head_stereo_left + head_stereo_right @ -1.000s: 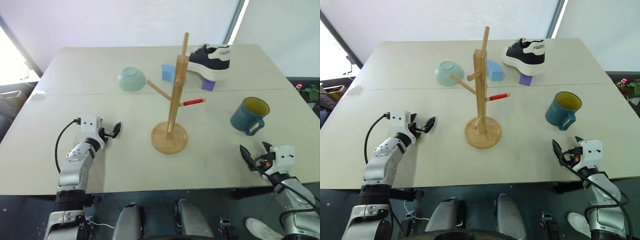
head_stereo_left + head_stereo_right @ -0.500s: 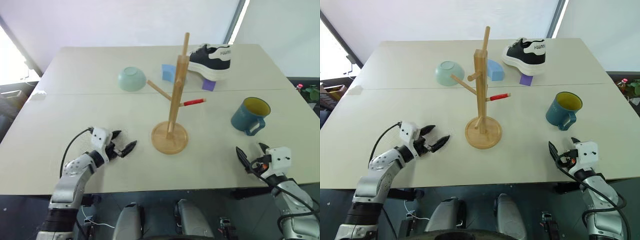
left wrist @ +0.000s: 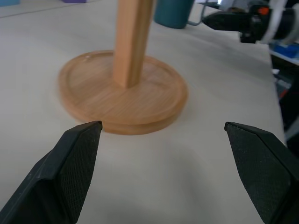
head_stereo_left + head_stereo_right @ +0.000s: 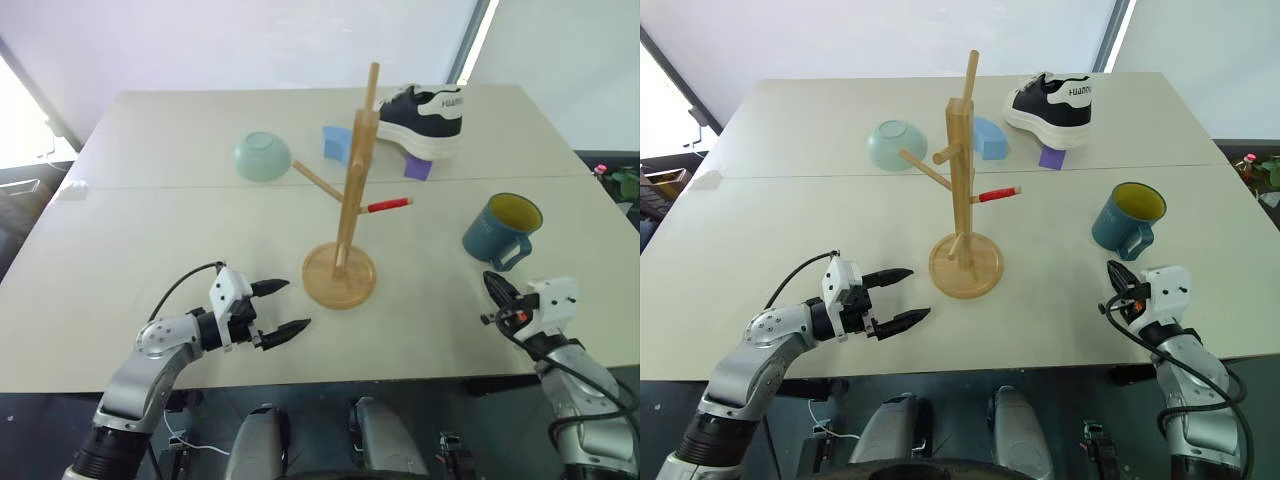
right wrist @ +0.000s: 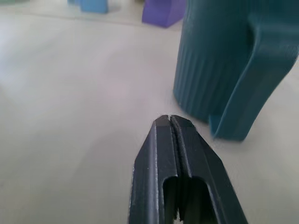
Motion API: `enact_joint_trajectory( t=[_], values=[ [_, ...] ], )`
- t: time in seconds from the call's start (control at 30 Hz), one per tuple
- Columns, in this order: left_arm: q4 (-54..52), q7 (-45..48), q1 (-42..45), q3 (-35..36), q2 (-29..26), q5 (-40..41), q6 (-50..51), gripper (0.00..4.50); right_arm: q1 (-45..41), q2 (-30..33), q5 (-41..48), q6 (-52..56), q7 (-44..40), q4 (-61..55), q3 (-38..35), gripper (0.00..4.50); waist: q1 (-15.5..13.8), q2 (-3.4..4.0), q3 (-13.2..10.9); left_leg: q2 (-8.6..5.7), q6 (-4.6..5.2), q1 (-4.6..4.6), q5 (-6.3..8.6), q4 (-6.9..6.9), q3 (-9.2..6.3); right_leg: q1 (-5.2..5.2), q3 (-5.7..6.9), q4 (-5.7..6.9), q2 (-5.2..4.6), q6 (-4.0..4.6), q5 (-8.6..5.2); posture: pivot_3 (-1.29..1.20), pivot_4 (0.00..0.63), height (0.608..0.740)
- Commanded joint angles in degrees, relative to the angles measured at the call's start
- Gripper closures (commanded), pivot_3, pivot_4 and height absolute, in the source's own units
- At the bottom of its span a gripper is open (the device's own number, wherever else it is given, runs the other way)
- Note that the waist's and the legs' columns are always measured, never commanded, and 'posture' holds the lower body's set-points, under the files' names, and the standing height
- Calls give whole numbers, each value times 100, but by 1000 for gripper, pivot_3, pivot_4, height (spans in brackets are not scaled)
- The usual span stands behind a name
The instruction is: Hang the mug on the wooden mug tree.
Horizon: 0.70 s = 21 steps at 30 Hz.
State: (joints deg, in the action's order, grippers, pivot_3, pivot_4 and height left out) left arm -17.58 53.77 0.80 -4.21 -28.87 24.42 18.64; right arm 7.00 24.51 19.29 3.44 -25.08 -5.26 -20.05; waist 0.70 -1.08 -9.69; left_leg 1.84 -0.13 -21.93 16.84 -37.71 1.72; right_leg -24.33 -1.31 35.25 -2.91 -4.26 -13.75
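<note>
Behind mug tree (image 4: 345, 220): bowl (image 4: 262, 158), blue block (image 4: 337, 143), shoe (image 4: 425, 120).

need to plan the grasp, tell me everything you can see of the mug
The mug is teal-blue outside with fine vertical ribbing and yellow inside, ceramic-looking, and looks empty. It stands upright on the table, to the right of the wooden mug tree and apart from it. Its loop handle points toward the robot. Only the table touches it; the right gripper sits just short of the handle, jaws shut.

The mug (image 4: 499, 230) stands right of the wooden mug tree (image 4: 345, 215).
</note>
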Motion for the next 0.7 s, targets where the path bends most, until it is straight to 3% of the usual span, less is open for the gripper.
enact_joint_trajectory(
  t=[0.03, 0.7],
  values=[
    [-406, 110, 48, -111, -33, 229, 115, 0, -154, 55, -76, -66, 163, 91, -178, 4433, -4, 0, 0, 0, 0, 0, 0, 0, 0, 0, 0, 0, 2, 0, 0, 0, 150, 740],
    [-456, 23, 136, -238, 10, 258, 131, 0, -464, 152, -493, -438, 954, 841, -619, 4433, 7, 1, 1, -3, 1, -1, -1, -17, -2, 1, -8, 14, 28, -1, 1, 0, 150, 740]
  ],
)
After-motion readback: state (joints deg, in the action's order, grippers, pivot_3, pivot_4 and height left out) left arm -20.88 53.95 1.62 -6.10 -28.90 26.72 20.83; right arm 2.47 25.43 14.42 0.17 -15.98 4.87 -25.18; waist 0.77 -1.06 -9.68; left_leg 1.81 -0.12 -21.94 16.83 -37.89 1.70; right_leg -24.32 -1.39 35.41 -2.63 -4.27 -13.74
